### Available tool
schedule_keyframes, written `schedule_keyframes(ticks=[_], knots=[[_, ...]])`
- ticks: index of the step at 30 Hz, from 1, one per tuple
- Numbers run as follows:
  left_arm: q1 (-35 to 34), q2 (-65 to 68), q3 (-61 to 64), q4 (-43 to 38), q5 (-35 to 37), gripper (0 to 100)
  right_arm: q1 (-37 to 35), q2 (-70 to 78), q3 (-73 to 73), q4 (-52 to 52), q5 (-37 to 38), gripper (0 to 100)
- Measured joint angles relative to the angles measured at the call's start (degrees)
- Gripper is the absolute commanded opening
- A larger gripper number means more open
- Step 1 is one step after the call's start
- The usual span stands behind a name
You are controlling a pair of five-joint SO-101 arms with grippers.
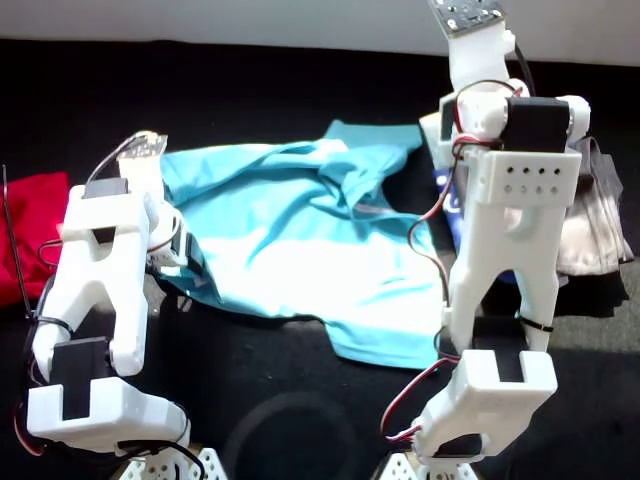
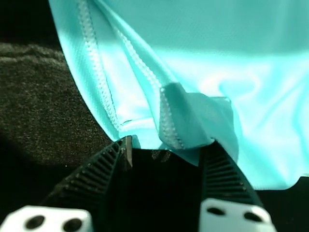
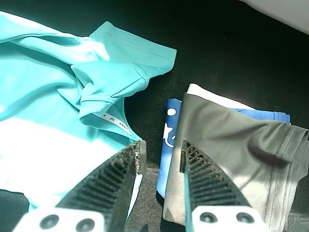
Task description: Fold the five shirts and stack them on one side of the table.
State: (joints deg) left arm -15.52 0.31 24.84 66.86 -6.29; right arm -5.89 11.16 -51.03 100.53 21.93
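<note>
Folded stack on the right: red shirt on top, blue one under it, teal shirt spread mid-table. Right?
Not quite. The shirt on top of the folded stack is grey, not red; the right wrist view shows the grey shirt lying over the blue shirt. The teal shirt is spread mid-table, as you say.

You have a black, grainy, fabric-textured worktop (image 2: 34,106) lying beneath and just beside the left fingers (image 2: 96,169). Beyond the right fingers (image 3: 116,183), well apart from them, a pale wall (image 3: 289,12) borders its far edge.
</note>
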Motion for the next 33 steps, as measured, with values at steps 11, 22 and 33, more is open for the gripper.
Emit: schedule_keyframes(ticks=[11,22,33], knots=[[2.3,0.0,0.5,-3.0,-8.3,23,0.0,-0.1,0.0,0.0,0.0,12.4],[2.3,0.0,7.5,-11.3,-16.8,23,0.0,-0.1,0.0,0.0,0.0,12.4],[-0.6,0.0,4.6,-6.8,-28.3,23,0.0,-0.1,0.0,0.0,0.0,12.4]])
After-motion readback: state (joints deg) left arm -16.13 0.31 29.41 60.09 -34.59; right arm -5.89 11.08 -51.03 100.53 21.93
